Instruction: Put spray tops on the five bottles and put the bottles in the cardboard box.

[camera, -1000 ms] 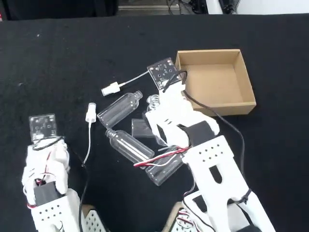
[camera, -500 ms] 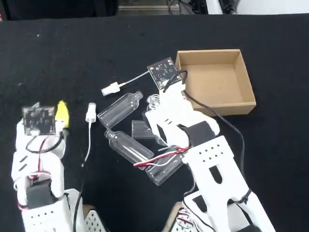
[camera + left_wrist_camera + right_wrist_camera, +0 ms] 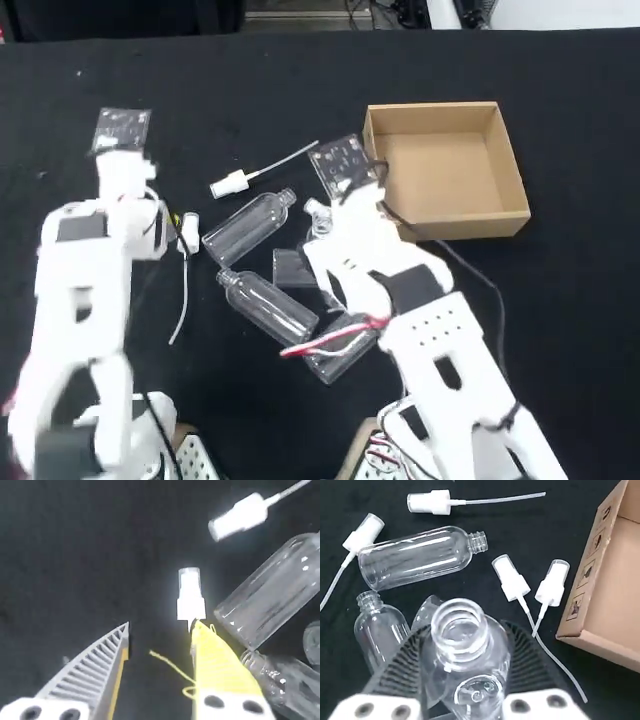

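The left gripper (image 3: 160, 626) hangs with its jaws partly open, just short of a white spray top (image 3: 191, 599) lying on the black table (image 3: 75, 540). The top's long axis runs along the gripper's reach, head pointing away. It sits in line with the tip of the yellow finger (image 3: 212, 667) rather than in the gap, so I judge a sideways shift is needed before closing. The right gripper (image 3: 468, 630) is clamped on 1 clear bottle (image 3: 462, 652), open neck toward its camera, near the cardboard box (image 3: 470, 222).
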{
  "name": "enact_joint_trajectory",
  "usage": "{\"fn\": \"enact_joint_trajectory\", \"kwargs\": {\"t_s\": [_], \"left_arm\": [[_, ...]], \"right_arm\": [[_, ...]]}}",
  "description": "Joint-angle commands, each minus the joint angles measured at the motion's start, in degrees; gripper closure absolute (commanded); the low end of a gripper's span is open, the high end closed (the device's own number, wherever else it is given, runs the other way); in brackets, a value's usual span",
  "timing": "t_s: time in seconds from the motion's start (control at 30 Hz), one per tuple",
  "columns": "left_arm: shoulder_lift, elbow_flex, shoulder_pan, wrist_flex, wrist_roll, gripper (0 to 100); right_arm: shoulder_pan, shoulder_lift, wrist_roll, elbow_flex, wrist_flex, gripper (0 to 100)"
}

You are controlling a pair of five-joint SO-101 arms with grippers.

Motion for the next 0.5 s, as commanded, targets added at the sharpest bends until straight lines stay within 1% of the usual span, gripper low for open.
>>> {"fn": "enact_joint_trajectory", "kwargs": {"t_s": [0.0,0.17,0.3,0.37,0.47], "left_arm": [[14.15,-14.46,2.51,4.57,0.88,80],[27.34,-27.47,3.74,12.04,0.97,80],[37.63,-36.70,3.74,17.58,0.97,72],[42.81,-40.66,3.21,18.73,0.97,71],[49.76,-45.49,2.86,19.25,0.97,74]], "right_arm": [[-0.88,-7.87,0.09,2.24,-3.69,98.8],[-0.88,-15.16,0.09,5.49,-3.69,98.8],[-0.88,-17.71,0.09,6.73,-3.69,98.8],[-0.88,-17.71,0.09,6.81,-3.69,98.8],[-0.88,-17.63,0.09,6.90,-3.69,98.8]]}}
